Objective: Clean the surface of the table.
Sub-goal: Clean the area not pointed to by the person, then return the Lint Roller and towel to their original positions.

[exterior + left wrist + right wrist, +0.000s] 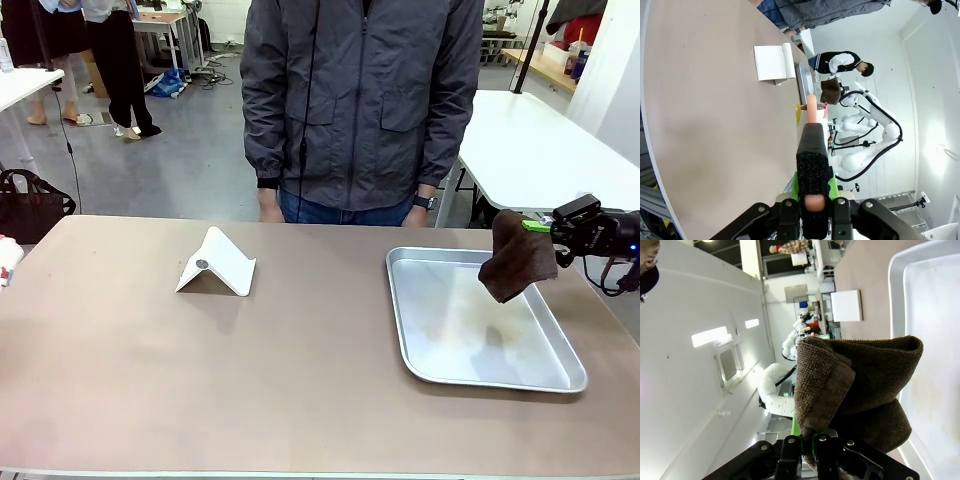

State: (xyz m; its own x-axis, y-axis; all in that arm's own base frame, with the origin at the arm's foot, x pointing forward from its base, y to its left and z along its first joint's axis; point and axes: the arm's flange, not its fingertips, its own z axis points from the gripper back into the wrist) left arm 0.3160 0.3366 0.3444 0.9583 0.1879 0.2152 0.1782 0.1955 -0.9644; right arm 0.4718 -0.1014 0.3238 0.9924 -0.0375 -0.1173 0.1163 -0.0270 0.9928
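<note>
Here, one table, one tray, one white stand, right hand clamped on one brown cloth, left hand together.

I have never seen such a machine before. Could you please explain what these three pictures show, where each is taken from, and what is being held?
Two robot arms work at a brown table, facing a person. The front picture looks across the table. On it lie a metal tray and a white folded stand. The other two pictures come from cameras on the arms' wrists, so they look turned sideways. The right tool is shut on a brown cloth, hanging above the tray. The left tool is shut on a pink stick-like thing; what it is, I cannot tell.
</note>
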